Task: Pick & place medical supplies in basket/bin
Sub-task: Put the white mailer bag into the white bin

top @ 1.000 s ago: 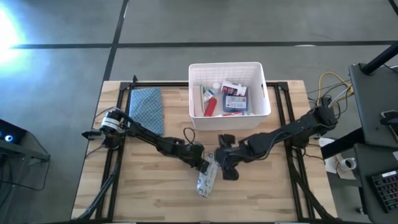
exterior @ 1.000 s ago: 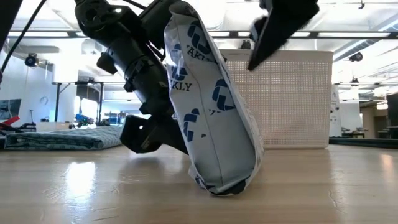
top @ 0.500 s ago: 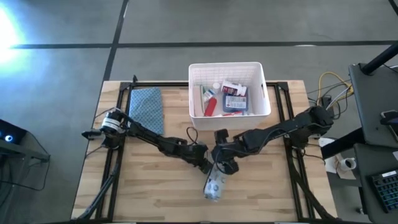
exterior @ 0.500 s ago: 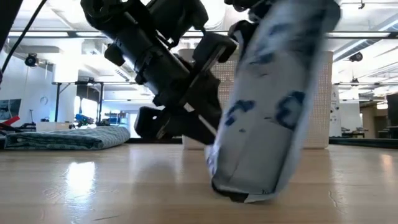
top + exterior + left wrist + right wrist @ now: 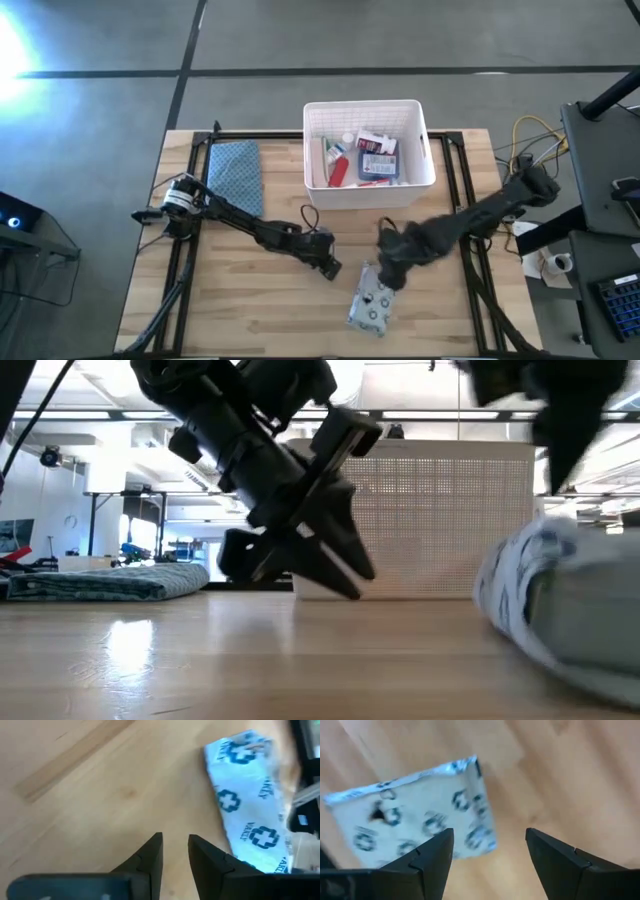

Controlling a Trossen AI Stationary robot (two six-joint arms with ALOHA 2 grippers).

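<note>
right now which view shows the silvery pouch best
The high view: the whole silvery pouch lies flat on the table, its top end partly hidden by the right gripper. The right wrist view shows most of it, blurred. The left wrist view shows its printed face, cut off at the frame's edge. The low view catches one end only.

The desk (image 5: 240, 310) has a light wooden plank top carried on a black frame (image 5: 192, 150). A blue-grey patterned cloth (image 5: 236, 173) lies folded near the desk's far left corner; in the low view it shows as a flat pile (image 5: 100, 582) at the left. Yellow and black cables (image 5: 528, 135) hang off the right edge. The floor (image 5: 300, 40) is grey concrete.
</note>
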